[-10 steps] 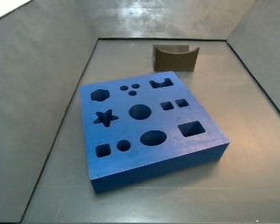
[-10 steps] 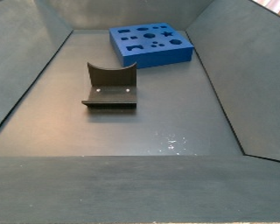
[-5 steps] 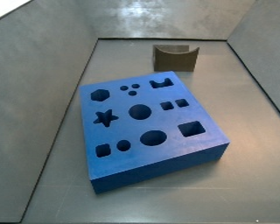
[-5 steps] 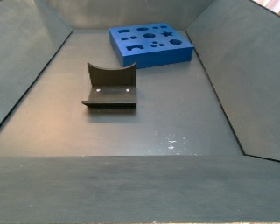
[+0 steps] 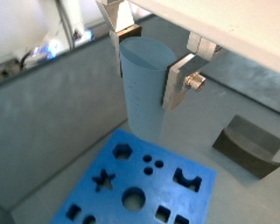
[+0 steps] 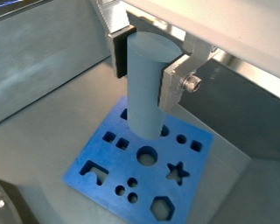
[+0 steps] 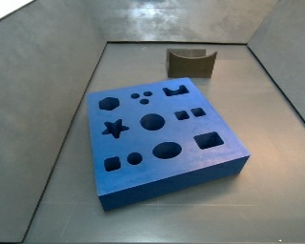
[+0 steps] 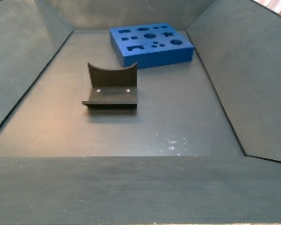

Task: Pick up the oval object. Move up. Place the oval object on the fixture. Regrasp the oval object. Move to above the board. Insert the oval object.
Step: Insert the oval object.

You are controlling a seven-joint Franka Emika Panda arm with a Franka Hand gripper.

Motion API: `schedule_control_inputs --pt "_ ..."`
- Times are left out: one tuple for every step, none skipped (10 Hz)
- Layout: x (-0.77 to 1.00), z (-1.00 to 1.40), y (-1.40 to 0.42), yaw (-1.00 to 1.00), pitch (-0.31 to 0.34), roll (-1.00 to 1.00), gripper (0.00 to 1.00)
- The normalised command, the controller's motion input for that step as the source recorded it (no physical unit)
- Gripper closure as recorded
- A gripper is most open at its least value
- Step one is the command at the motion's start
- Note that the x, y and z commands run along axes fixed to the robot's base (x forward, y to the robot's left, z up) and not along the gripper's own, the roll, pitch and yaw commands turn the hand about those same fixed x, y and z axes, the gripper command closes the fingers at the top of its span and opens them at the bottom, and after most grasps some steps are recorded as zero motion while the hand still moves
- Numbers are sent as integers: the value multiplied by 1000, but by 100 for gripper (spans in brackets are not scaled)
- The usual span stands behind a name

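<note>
Closest to the wrist cameras, the gripper [image 5: 145, 48] is seen in both wrist views with its fingers [image 5: 178, 80] closed narrowly on the oval object [image 5: 142, 92], a pale blue-grey peg that is gripped near its upper end and hangs upright between the silver plates. A silver finger [image 6: 178, 83] with its screw is shown pressed against the peg's [image 6: 149, 87] side in a wrist view as well. The gripper [image 6: 154, 52] is held high above the board [image 5: 143, 179], and the lower end of the peg is well clear of the blue surface. Which cut-out lies directly beneath the peg cannot be told for certain, since the peg itself hides that part of the board [image 6: 136, 162].

Beyond the peg, the board is seen lying flat on the grey worktop [image 5: 60, 122], with its star, round, square and oval holes left unfilled. The fixture [image 5: 250, 147] is found beside the board, apart from it and not touching it.

Neither the gripper nor the peg is caught in the side views. The board [image 7: 162, 143] is shown in the foreground of a side view, with the fixture [image 7: 191, 61] well behind it; in a side view from the opposite end the fixture [image 8: 110, 86] stands nearer, and the board [image 8: 153, 45] lies beyond it on the worktop [image 8: 167, 123].
</note>
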Motion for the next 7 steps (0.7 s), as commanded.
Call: schedule_control_inputs --pt "46 -660 0 869 -153 -143 100" --pt "57 -737 0 849 -117 -116 100" --pt "120 -820 -134 757 -86 -67 100" --pt "194 -937 -437 609 -53 0 100" --pt "203 -957 -560 520 -60 0 100" --pt "140 -906 -817 286 -140 10 100" --pt "229 -794 -929 123 -191 49 100"
